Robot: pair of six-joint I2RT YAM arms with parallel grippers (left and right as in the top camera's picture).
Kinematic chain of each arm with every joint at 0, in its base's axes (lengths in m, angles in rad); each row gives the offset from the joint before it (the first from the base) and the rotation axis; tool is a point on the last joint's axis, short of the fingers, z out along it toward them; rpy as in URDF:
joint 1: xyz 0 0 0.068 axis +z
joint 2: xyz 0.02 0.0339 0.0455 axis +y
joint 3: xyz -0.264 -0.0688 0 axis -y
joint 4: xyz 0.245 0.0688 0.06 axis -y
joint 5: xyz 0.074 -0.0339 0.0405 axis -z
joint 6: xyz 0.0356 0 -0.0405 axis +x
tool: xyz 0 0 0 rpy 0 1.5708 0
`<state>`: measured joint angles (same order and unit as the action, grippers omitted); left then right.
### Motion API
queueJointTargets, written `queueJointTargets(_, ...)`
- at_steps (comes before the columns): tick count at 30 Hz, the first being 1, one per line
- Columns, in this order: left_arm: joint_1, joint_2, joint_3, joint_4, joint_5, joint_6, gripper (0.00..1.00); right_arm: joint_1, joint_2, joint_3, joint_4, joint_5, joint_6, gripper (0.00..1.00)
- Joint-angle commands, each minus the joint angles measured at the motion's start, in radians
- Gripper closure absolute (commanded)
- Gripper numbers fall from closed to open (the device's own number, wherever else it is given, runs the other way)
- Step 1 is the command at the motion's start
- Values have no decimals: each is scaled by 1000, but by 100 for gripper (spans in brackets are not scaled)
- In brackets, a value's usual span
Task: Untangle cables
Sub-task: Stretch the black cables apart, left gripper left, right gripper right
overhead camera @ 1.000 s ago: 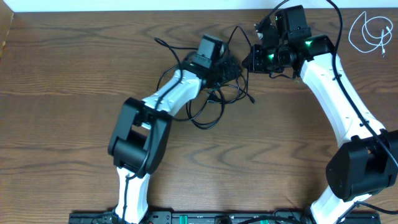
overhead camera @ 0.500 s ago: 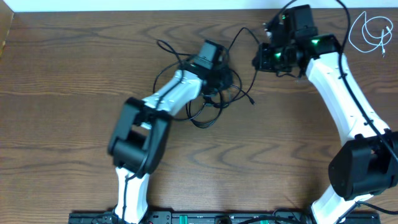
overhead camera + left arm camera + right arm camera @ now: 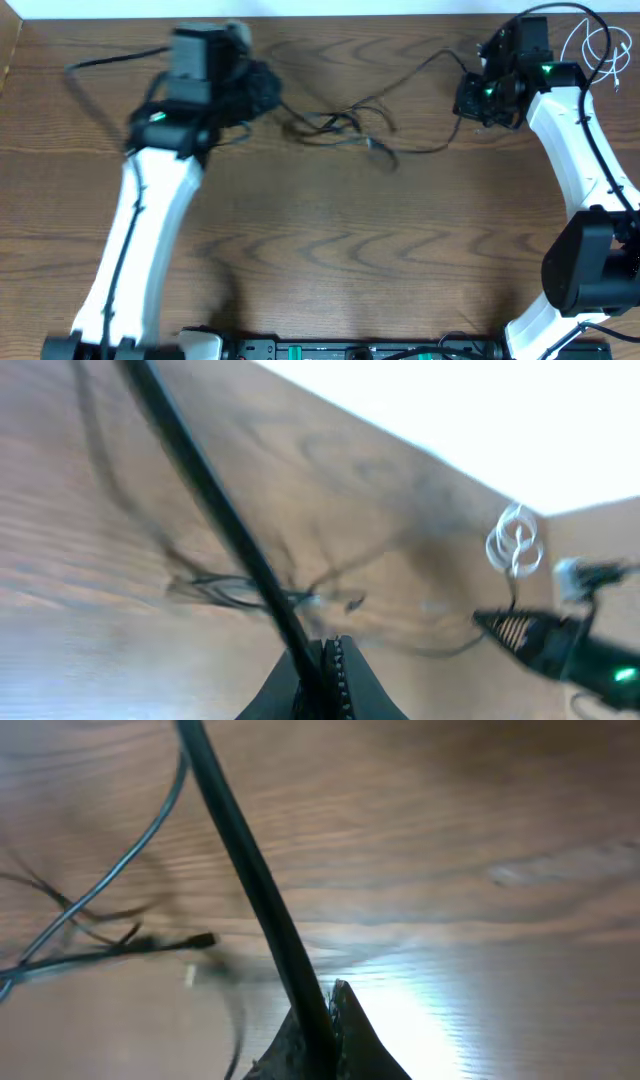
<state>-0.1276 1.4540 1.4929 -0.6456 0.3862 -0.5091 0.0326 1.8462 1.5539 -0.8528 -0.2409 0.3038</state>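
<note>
Cables (image 3: 345, 125) stretch across the far table (image 3: 300, 250) now that your left claw (image 3: 325, 655), pinching a black cord (image 3: 205, 490), has swung wide left; your right claw (image 3: 325, 1005) pinches a black strand (image 3: 255, 870) opposite. The tangle is opening out, though loops remain mid-table.

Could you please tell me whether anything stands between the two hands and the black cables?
Nothing visible does: the left hand and right hand are each shut on the black cables, with only table beneath.

The black cables (image 3: 340, 123) and white cable (image 3: 590, 42) show against a brown wood-grained table (image 3: 330, 250).
</note>
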Motion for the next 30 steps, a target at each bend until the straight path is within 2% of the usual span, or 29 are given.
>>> queueJointTargets(1, 90, -73, 6, 6, -6, 31, 92, -30, 6, -35, -2, 64, -1, 99)
queueJointTargets(9, 305, -177, 7, 37, -6, 30, 93, -87, 6, -106, 7, 82, -1, 99)
queueJointTargets(17, 404, -177, 7, 24, -33, 35, 93, -104, 6, -118, -1, 144, -5, 99)
queueJointTargets(21, 419, -172, 7, -29, -106, 61, 93, -104, 6, -117, 9, 144, -5, 99)
queueJointTargets(24, 407, -167, 7, -92, -107, 69, 93, -103, 6, -111, 27, 61, -49, 99)
queueJointTargets(30, 285, -127, 7, -210, -102, 143, 93, -89, 4, -70, 65, -145, -141, 99)
